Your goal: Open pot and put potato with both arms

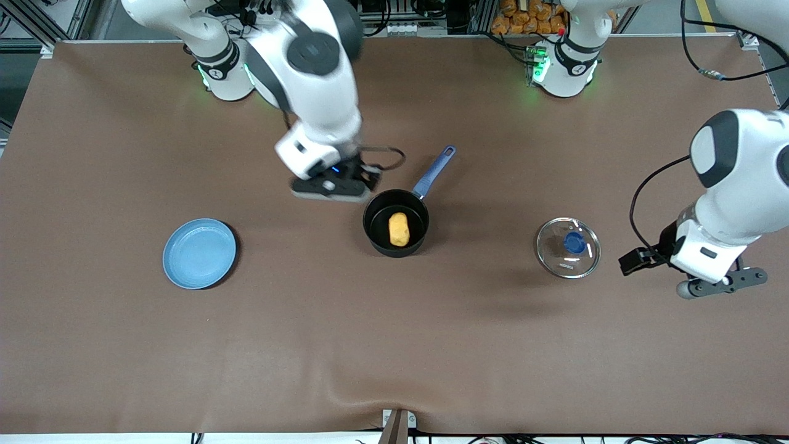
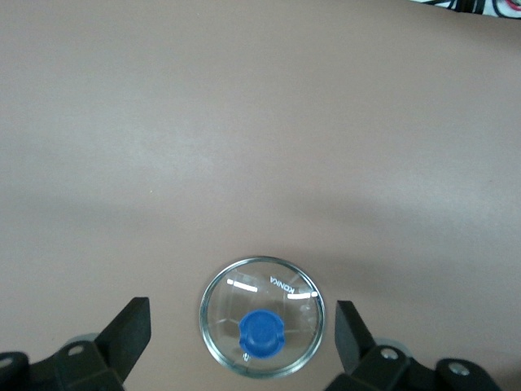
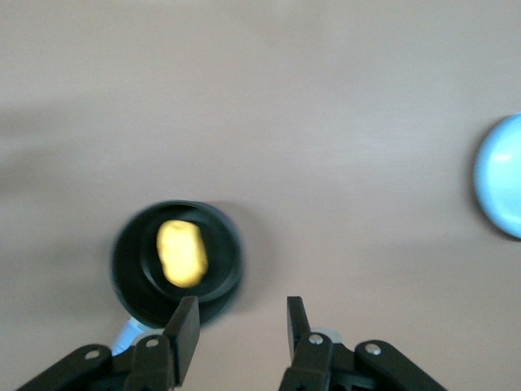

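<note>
The black pot (image 1: 372,217) with its blue handle (image 1: 434,174) stands uncovered at mid-table. The yellow-orange potato (image 1: 399,229) lies inside it. The pot's glass lid (image 1: 568,247) with a blue knob lies flat on the table toward the left arm's end. My right gripper (image 3: 240,326) is open and empty, up in the air beside the pot (image 3: 130,281), on the right arm's side; the potato (image 3: 181,253) shows in that view. My left gripper (image 2: 242,330) is open and empty, raised beside the lid (image 2: 293,326), which shows between its fingers.
A flat light-blue plate (image 1: 199,253) lies toward the right arm's end of the table; its edge shows in the right wrist view (image 3: 501,175). A brown mat covers the table. Cables hang by the left arm.
</note>
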Available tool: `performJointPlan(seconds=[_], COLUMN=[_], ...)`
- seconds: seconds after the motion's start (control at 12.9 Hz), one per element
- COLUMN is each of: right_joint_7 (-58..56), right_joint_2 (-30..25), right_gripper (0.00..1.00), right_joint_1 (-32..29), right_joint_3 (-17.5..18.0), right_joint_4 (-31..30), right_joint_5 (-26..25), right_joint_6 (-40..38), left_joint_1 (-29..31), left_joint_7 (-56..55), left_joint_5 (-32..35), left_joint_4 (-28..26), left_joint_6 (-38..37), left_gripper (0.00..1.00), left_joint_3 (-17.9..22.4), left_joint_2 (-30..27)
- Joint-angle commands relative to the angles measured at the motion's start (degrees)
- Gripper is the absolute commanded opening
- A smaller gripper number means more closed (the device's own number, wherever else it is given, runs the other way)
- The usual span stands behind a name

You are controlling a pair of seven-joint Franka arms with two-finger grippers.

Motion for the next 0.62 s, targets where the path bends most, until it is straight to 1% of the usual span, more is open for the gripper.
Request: performJointPlan(seconds=[0.0, 0.15, 0.31, 0.54], right_joint_7=[-9.24, -15.91, -25.48, -37.01], right_joint_2=[-5.44, -8.08, -10.89, -14.06], right_gripper=[0.49, 0.48, 0.48, 0.48], right_joint_1=[-4.87, -8.73, -13.65, -20.43], right_joint_3=[0.51, 0.24, 0.15, 0.15], right_joint_4=[2.31, 4.16, 4.26, 4.26], right_joint_5=[1.23, 1.14, 1.05, 1.06], right_joint_6=[-10.07, -17.46, -21.52, -25.74], left_joint_1=[0.31, 0.05, -0.13, 0.05], left_joint_7=[1.38, 1.46, 1.47, 1.47], left_joint_5=[-0.78, -0.78, -0.86, -0.78], left_joint_4=[1.57, 3.76, 6.84, 7.29], left_joint_6=[-6.31, -10.18, -17.19, -19.85], left_gripper=[1.0, 1.0, 1.0, 1.0], left_joint_3=[-0.56, -0.65, -1.44, -2.06], left_joint_2=[-4.29, -6.49, -7.29, -9.75])
